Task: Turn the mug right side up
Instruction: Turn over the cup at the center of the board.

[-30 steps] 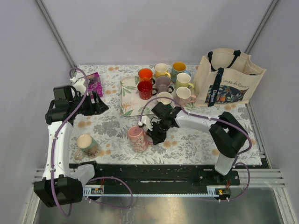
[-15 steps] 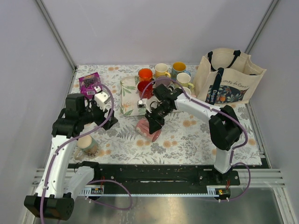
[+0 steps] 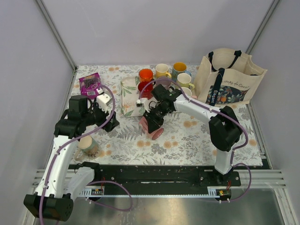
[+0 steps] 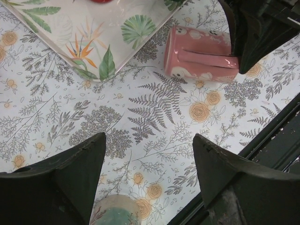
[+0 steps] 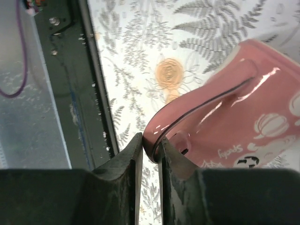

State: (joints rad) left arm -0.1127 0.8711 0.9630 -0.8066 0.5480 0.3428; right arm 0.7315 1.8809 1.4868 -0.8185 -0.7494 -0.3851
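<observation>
Mid-flip. Right gripper [image 5: 150,146] jaws pinch the mug [image 5: 243,126] by its handle [image 5: 206,105]; the body lies on its side just beyond them. Left gripper [image 4: 147,157] jaws are spread and empty, mug well ahead. Next: roll the wrist until the base faces down, lower, release.

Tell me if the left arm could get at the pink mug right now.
Probably yes: only bare tablecloth lies between the open left fingers and the side of the mug, though the right fingers clamp one end.
</observation>
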